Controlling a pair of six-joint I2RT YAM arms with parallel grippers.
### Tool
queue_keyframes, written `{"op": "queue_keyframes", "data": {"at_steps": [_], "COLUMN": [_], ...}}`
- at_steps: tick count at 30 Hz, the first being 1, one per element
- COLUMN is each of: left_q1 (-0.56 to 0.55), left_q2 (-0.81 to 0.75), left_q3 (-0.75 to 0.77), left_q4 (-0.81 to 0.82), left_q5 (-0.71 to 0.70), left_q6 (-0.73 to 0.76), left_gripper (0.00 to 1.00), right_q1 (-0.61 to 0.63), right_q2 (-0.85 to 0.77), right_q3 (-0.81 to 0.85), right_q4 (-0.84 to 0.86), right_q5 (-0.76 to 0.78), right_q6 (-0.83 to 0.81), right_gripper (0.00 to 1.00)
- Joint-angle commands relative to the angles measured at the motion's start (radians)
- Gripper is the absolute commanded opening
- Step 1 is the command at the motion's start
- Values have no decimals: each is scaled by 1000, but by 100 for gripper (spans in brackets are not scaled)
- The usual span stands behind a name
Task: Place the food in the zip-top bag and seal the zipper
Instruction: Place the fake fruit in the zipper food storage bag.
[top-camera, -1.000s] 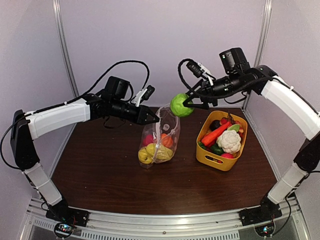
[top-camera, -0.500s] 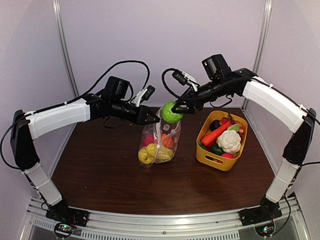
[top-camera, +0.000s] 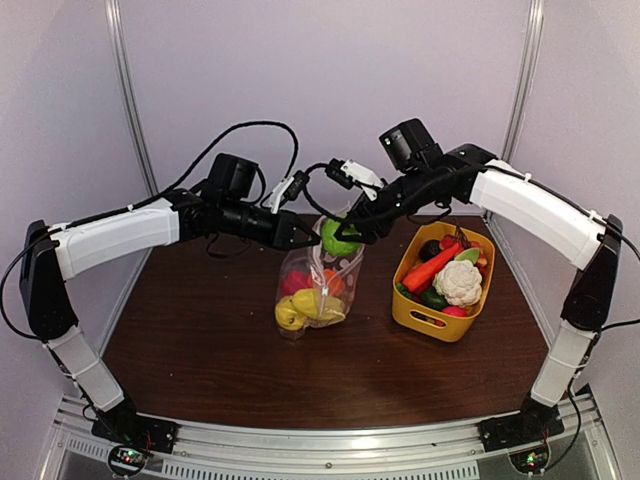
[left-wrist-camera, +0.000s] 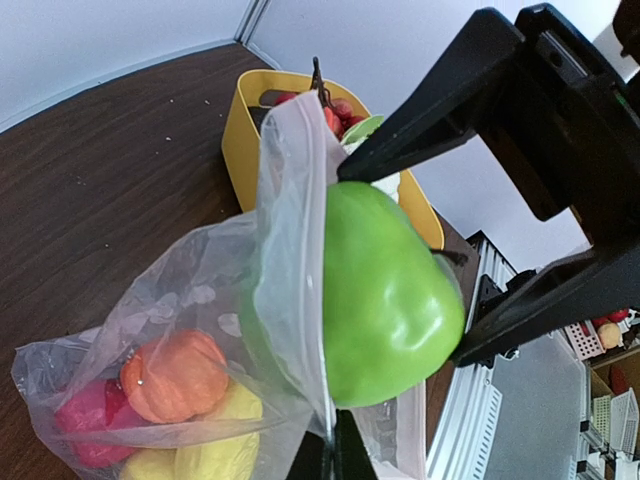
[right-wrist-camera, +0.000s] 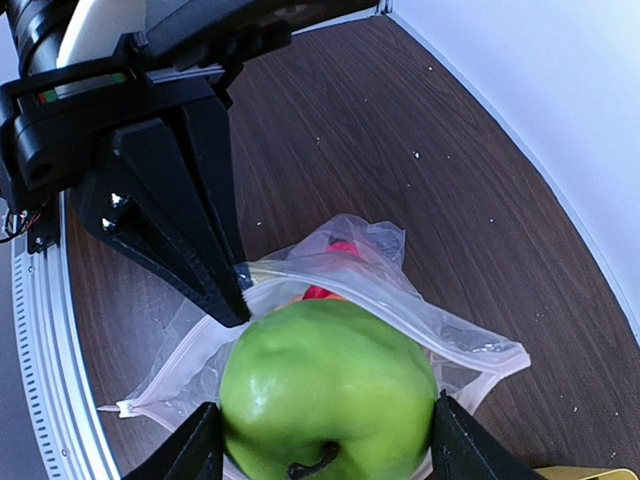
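Green apple (right-wrist-camera: 328, 390), clasped in the right gripper (top-camera: 346, 233), wants lowering squarely into the zip-top bag (top-camera: 318, 288), whose rim the left gripper (top-camera: 306, 233) pinches tight, before any letting go.

— How do the two arms stand?
— Both reach inward, and their wrists nearly meet in the middle. The left gripper (top-camera: 306, 236) is pinched tight on the edge of the zip-top bag (top-camera: 320, 285).
— And the right gripper (top-camera: 345, 232)?
— Its jaws are held wide around the green ball (top-camera: 336, 240).
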Motion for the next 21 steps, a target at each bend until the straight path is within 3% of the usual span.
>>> {"op": "queue_keyframes", "data": {"at_steps": [1,11,16,21], "left_q1": [0,1,2,33], "left_q2": [-37,-39,-32,-53], "left_q3": [-10,-14,-11,72], "left_q4": [56,56,44,-68], "left_q5": [24,10,-21,-85], "left_q6": [-12,-11,-12,60], "left_gripper": [0,0,0,0], "right_q1": [37,37,23,-57], "right_q2": [29,-30,-97,-200], "right_q3": [31,68,54,-3], "right_q4": [-33,-48,-66,-45], "right_q5": [87,108,33,81], "right_q6": [-9,-4,-13,-38], "right_gripper": [62,86,87,86]}}
